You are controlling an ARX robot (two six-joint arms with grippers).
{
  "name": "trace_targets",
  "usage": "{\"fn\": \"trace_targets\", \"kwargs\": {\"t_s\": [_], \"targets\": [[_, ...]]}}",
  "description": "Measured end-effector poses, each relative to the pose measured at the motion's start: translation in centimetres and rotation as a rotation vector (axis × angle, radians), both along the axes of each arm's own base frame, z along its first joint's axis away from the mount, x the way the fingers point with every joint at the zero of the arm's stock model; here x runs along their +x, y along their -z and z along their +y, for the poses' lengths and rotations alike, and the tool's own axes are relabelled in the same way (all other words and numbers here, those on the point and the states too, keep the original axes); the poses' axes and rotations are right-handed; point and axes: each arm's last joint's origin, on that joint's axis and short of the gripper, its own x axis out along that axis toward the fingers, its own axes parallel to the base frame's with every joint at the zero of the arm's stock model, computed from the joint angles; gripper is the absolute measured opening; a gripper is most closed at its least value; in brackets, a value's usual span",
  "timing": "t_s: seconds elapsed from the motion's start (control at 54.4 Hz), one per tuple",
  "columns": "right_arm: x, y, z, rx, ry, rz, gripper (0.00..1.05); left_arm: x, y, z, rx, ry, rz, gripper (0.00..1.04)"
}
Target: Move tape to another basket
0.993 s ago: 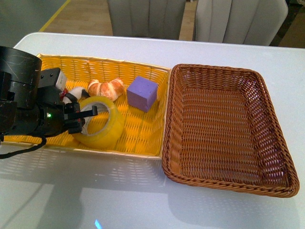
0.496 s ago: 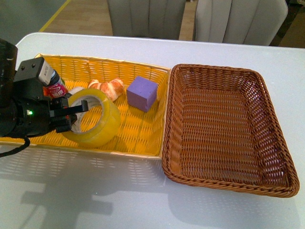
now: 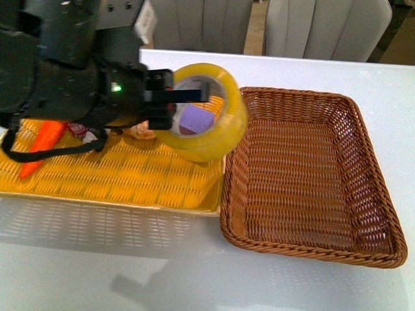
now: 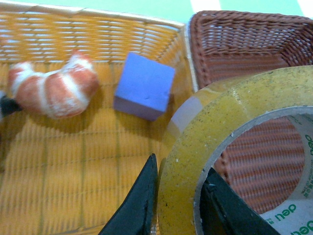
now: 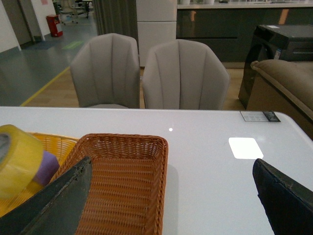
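Observation:
My left gripper (image 3: 185, 97) is shut on the tape (image 3: 214, 123), a wide yellowish roll, and holds it in the air over the yellow basket's right edge, beside the brown basket (image 3: 311, 172). In the left wrist view the black fingers (image 4: 137, 205) pinch the tape's wall (image 4: 195, 142), one outside and one inside the core, with the brown basket (image 4: 244, 34) behind. My right gripper (image 5: 168, 196) is open and empty above the table; its view shows the brown basket (image 5: 122, 171) and the tape (image 5: 17, 161) at the left.
The yellow basket (image 3: 117, 175) holds a purple cube (image 4: 144, 85), a croissant (image 4: 51, 90) and an orange carrot-like item (image 3: 42, 142). Grey chairs (image 5: 146, 73) stand behind the white table (image 3: 292, 285).
My left gripper has lifted the tape out of the yellow basket and carried it up and right, to the edge of the brown basket.

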Motion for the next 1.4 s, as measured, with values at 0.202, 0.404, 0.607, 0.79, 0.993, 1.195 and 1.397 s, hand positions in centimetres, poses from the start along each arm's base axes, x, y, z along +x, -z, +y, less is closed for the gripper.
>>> {"fn": "trace_targets", "kwargs": {"t_s": [0.202,0.404,0.607,0.79,0.993,1.195,1.397], "targets": [[0.0,0.0,0.0,0.0,0.0,0.0,0.96,0.5,1.2,-6.0,0.037,0.103,0.019,0.15],[0.0,0.0,0.0,0.0,0.0,0.0,0.96,0.6,2.4,-8.9,0.046,0.143,0.047,0.15],[0.0,0.0,0.0,0.0,0.0,0.0,0.96,0.8,3.4,-11.1,0.035,0.152,0.074,0.17],[0.0,0.0,0.0,0.0,0.0,0.0,0.96,0.6,3.8,-11.7,0.017,0.151,0.093,0.45],[0.0,0.0,0.0,0.0,0.0,0.0,0.96,0.3,3.8,-11.0,-0.025,0.129,0.085,0.79],[0.0,0.0,0.0,0.0,0.0,0.0,0.96,-1.4,0.7,-5.7,-0.121,0.049,-0.012,0.96],[0.0,0.0,0.0,0.0,0.0,0.0,0.96,-4.5,-3.1,0.4,-0.226,-0.005,-0.116,0.96]]}}
